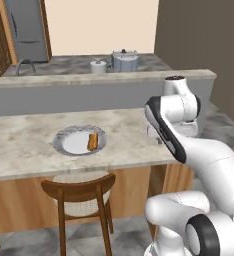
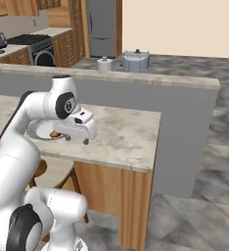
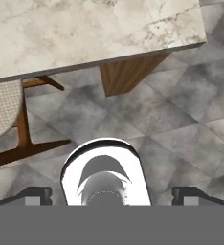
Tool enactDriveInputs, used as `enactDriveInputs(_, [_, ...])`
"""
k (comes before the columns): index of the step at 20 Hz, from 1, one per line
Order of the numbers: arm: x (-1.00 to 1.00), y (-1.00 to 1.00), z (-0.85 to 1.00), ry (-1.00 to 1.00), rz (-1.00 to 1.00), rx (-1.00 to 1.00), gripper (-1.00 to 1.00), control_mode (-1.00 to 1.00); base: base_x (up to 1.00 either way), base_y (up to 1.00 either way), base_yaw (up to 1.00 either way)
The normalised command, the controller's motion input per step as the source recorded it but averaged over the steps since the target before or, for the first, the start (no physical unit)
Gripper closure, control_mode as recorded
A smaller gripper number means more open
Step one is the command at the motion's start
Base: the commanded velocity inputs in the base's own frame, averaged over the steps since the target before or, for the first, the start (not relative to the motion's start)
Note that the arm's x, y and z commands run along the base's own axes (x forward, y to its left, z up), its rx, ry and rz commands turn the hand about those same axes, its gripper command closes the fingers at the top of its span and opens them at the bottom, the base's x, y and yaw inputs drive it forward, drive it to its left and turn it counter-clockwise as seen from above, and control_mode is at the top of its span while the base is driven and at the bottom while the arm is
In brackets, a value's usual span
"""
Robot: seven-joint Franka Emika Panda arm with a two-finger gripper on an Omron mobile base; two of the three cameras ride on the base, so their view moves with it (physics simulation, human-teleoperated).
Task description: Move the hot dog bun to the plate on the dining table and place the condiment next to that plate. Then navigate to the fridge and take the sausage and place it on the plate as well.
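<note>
The hot dog bun, orange-tan, lies on the round pale grey plate on the dining table. My gripper hangs high over the floor in front of the table's near edge, to the right of the plate, which my arm partly covers. In the hand view its fingertips stand far apart, open, with nothing between them, over the floor. The grey fridge stands shut at the far wall. The condiment and the sausage are out of view.
A wooden chair is tucked under the table's near side. A grey ledge runs behind the table. A pot and a small kettle sit on the back counter. A stove stands far left.
</note>
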Motion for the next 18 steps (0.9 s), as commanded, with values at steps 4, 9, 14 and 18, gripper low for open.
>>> enactDriveInputs(4, [0.00,0.00,0.00,0.00,0.00,0.00,-1.00,1.00,-0.16,-0.34,-0.02])
enactDriveInputs(9, [0.00,0.00,0.00,0.00,0.00,0.00,-1.00,1.00,-0.38,-1.00,-0.13])
enactDriveInputs(14, [0.00,0.00,0.00,0.00,0.00,0.00,-1.00,1.00,-0.03,-1.00,-0.16])
enactDriveInputs(18, [0.00,0.00,0.00,0.00,0.00,0.00,-1.00,1.00,0.02,-1.00,-0.16])
